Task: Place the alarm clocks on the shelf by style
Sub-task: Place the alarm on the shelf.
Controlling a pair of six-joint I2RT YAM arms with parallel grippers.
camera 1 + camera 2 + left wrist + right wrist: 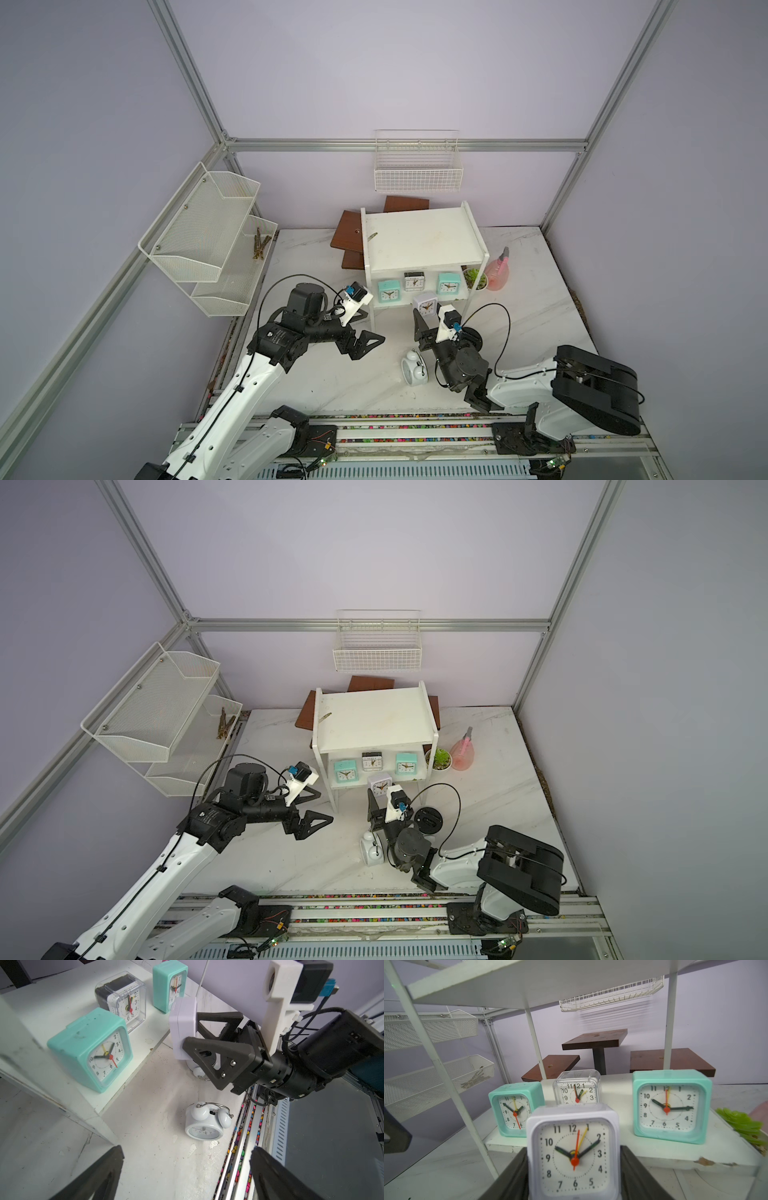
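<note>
The right fingers (639, 1178) grip the white clock (574, 1153) at the lower front edge of the shelf (415, 241); the left fingers (116, 1159) gape empty beside that shelf. Pushed in carelessly, it could topple the clear clock (577, 1088) behind.

White two-level shelf (419, 245) stands upright on the bench (332, 374). Its lower board carries the left mint clock (389, 290) and right mint clock (448, 284), both upright and facing front, with a clear-cased square clock (414, 280) with a black back between them, set further back. White square clock (426, 303) is upright, off the bench, clamped by its sides in the right pincer (427, 313) just in front of the lower board's edge. White twin-bell clock (414, 368) sits on the bench before the shelf, seemingly upright, and the second twin-bell clock (430, 820) is near it, black back showing.
</note>
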